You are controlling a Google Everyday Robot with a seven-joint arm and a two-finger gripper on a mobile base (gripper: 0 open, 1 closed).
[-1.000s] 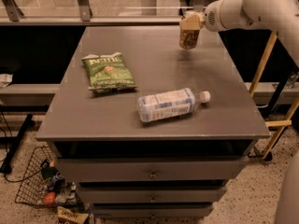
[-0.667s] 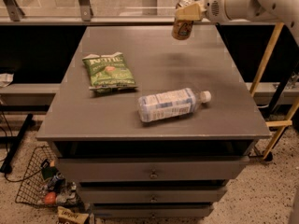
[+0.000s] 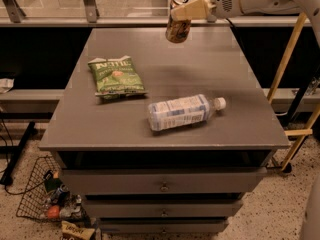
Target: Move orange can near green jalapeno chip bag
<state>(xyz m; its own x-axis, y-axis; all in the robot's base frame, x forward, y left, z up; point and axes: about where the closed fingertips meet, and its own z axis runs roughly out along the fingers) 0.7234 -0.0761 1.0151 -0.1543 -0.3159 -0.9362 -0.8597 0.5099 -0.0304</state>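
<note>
Since a second ago the arm has carried its load left along the table's far edge. The cream two-finger gripper (image 3: 185, 10) is clamped across the top of the small brownish-orange metal can (image 3: 177, 29). The can hangs tilted just under it, clear of the grey cabinet top (image 3: 240, 79). The flat crinkly green chip bag (image 3: 116, 76) lies well apart, left and nearer. A clear plastic water bottle (image 3: 181, 112) lies on its side towards the front. Best course: carry on left and forward, level the can, lower it beside the bag without touching it, and avoid the bottle.

One can (image 3: 177, 29), bag (image 3: 116, 76), bottle (image 3: 180, 112); fingers (image 3: 192, 9) aloft
</note>
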